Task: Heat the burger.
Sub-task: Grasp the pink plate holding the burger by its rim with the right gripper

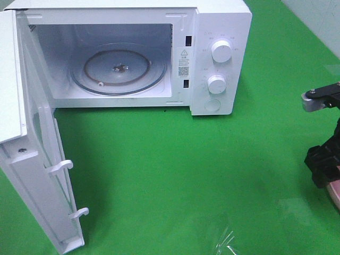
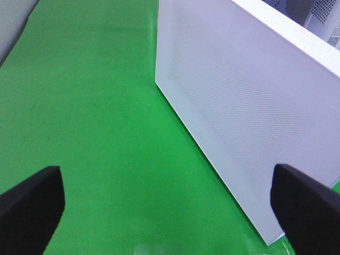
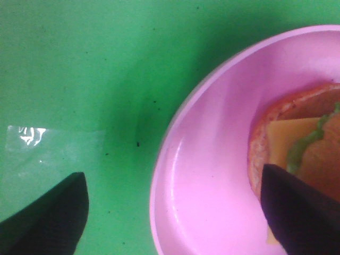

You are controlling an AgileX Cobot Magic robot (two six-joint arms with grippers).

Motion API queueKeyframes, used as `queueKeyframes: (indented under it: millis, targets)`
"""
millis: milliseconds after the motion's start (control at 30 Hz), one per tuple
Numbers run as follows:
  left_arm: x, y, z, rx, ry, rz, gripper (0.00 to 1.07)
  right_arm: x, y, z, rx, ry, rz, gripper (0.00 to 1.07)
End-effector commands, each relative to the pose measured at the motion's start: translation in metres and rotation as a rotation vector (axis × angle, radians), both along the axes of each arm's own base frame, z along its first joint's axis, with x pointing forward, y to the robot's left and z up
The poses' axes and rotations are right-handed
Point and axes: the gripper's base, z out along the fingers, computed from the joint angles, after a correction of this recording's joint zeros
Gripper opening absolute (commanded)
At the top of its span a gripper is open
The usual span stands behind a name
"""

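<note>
The burger (image 3: 303, 138) lies on a pink plate (image 3: 212, 175) in the right wrist view; its brown bun edge, yellow cheese and green lettuce show. My right gripper (image 3: 172, 212) hangs open just above the plate's rim. One finger (image 3: 297, 212) is over the burger's side and the other finger (image 3: 48, 218) is over the green surface. In the high view only my right arm (image 1: 322, 159) and a sliver of the plate (image 1: 335, 194) show at the right edge. My left gripper (image 2: 169, 212) is open and empty beside the microwave door (image 2: 249, 106).
The white microwave (image 1: 218, 53) stands at the back with its door (image 1: 42, 175) swung wide open to the left. A glass turntable (image 1: 119, 69) lies inside. A strip of clear tape (image 1: 228, 244) is stuck on the green mat.
</note>
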Motion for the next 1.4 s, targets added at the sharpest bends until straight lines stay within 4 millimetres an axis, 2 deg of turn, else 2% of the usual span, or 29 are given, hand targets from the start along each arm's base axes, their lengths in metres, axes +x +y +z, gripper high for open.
queueKeyframes:
  millis: [33,1033,1300,1367,1400]
  targets:
    - [-0.003,0.0,0.0,0.0,-0.024,-0.008,0.97,0.003,-0.002,-0.007,-0.008,0.011,-0.001,0.83]
    - [-0.003,0.0,0.0,0.0,-0.024,-0.008,0.97,0.014,0.002,-0.063,0.008,0.12,-0.067,0.76]
    - [-0.003,0.0,0.0,0.0,-0.024,-0.008,0.97,0.015,0.003,-0.067,0.014,0.112,-0.071,0.76]
    - [-0.003,0.0,0.0,0.0,-0.024,-0.008,0.97,0.015,0.003,-0.067,0.014,0.111,-0.081,0.72]
    - [-0.003,0.0,0.0,0.0,-0.024,-0.008,0.97,0.015,0.003,-0.067,0.015,0.108,-0.095,0.66]
